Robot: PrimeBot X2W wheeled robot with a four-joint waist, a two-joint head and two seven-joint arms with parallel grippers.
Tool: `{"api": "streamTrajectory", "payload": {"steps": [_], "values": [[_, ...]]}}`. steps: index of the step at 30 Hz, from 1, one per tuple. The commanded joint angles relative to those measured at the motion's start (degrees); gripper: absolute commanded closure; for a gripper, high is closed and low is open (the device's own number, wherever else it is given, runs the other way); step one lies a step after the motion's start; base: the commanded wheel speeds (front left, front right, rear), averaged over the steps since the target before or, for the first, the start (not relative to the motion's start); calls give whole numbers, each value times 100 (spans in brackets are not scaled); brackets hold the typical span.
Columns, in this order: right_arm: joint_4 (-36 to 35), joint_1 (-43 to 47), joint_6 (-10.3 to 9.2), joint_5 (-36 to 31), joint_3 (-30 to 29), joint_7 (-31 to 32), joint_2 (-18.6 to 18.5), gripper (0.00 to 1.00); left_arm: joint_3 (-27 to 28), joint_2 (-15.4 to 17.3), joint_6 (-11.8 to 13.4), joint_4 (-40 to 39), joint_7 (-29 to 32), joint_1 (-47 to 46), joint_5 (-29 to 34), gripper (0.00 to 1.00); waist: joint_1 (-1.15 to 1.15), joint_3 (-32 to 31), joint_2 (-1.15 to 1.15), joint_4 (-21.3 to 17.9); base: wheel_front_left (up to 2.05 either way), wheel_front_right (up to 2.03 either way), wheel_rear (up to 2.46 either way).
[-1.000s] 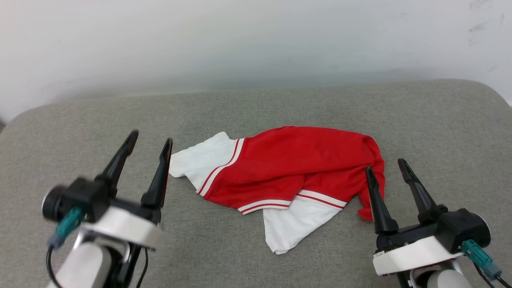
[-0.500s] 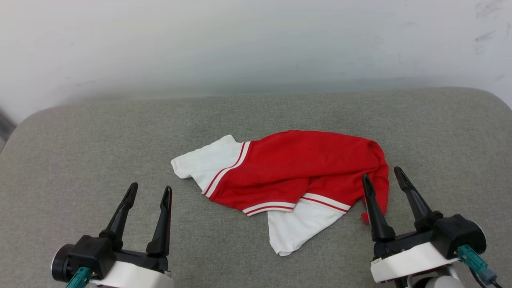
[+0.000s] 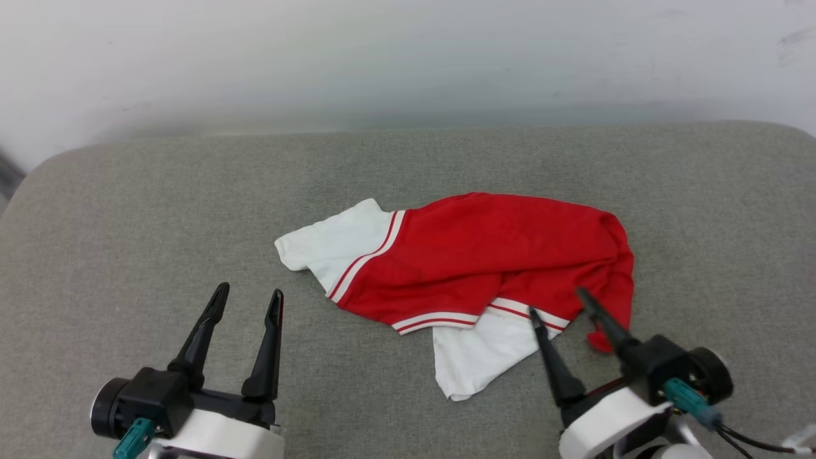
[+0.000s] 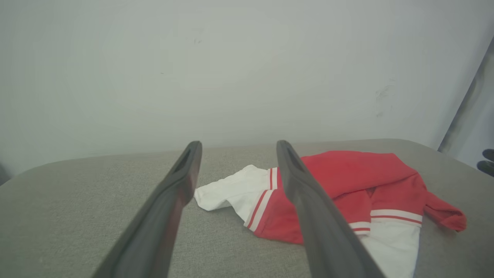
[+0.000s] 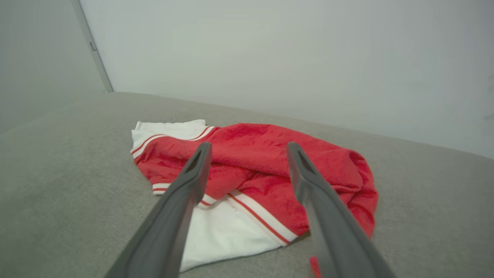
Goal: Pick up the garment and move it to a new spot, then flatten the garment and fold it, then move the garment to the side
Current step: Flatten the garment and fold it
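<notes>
The garment [image 3: 484, 261], a red shirt with white sleeves and red-and-white striped trim, lies crumpled at the middle of the grey cushioned surface [image 3: 127, 210]; no lettering shows. My left gripper [image 3: 248, 299] stands open at the lower left, clear of the cloth's white sleeve. My right gripper [image 3: 558, 303] is open at the lower right, its fingertips over the garment's near right edge by the striped trim. Along the left gripper [image 4: 237, 144] the garment [image 4: 347, 173] lies ahead to the right. The right gripper [image 5: 249, 146] points straight at the red folds [image 5: 262, 154], nothing between its fingers.
A pale wall [image 3: 408, 57] rises behind the cushion's far edge. Bare grey cushion stretches to the left, right and front of the garment. The cushion's rounded corners show at the far left and far right.
The right gripper has swung left and back toward me, from beside the garment's right edge to over its near right part. The left gripper pulled back toward me, then held. The head view shifted slightly.
</notes>
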Motion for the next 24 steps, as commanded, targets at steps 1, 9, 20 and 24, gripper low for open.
{"api": "streamTrajectory", "payload": {"steps": [1, 9, 20, 24], "values": [[-29, -113, -3, 53, 299, 490, -156, 0, 17, -37, -35, 13, -15, -73, 24, 0, 0, 85, 0, 74, 0, 0, 0], [-492, -686, -3, 1335, 1711, 3154, -1149, 0, 37, -151, -105, 56, -15, -250, 73, 0, 0, 346, 0, 313, 0, 0, 0], [-356, -1587, -2, 2207, 2276, 5955, -1600, 0, -176, -288, -135, 271, -15, -513, -91, 0, 0, 661, 0, 930, 0, 0, 0], [-19, -1740, -3, 2230, 2328, 6096, -1613, 0, -308, -293, -137, 289, -15, -622, -111, 0, 0, 772, 0, 1189, 0, 0, 0]]}}
